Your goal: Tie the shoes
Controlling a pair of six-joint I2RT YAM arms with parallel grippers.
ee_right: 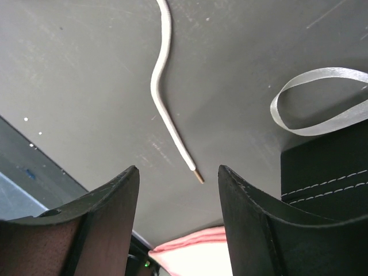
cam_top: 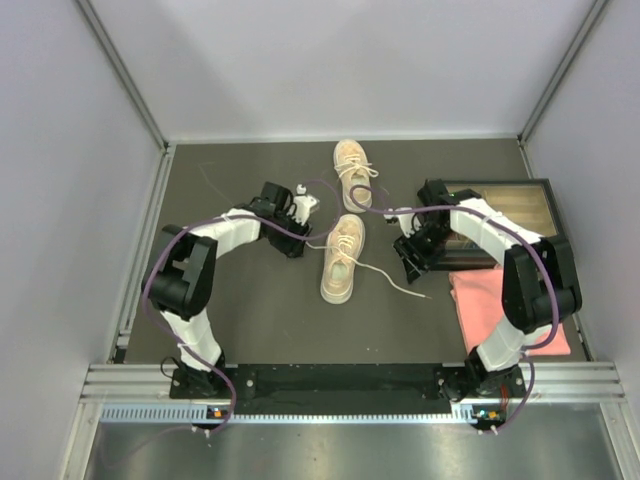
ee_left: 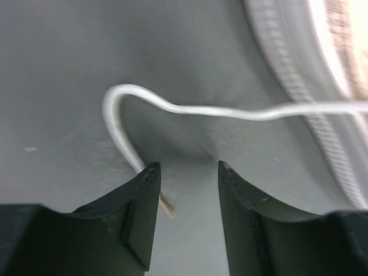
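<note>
Two beige shoes lie mid-table, the far shoe (cam_top: 352, 165) behind the near shoe (cam_top: 343, 258), the near one's white laces loose, the far one's tied in a bow. My left gripper (cam_top: 297, 240) is open just left of the near shoe. In the left wrist view its jaws (ee_left: 187, 167) stand low over the table, with a lace (ee_left: 230, 112) looping in from the shoe's sole (ee_left: 310, 86); the lace tip (ee_left: 168, 210) lies between the fingers, close to the left one. My right gripper (cam_top: 408, 262) is open to the right of the near shoe. In the right wrist view (ee_right: 178, 169) it hovers above the other lace end (ee_right: 167, 109).
A pink cloth (cam_top: 510, 310) lies at the right front, also visible under the right gripper (ee_right: 195, 253). A black-framed box (cam_top: 510, 215) stands behind it. A clear ribbon loop (ee_right: 316, 103) lies by the box's edge. Grey walls enclose the table.
</note>
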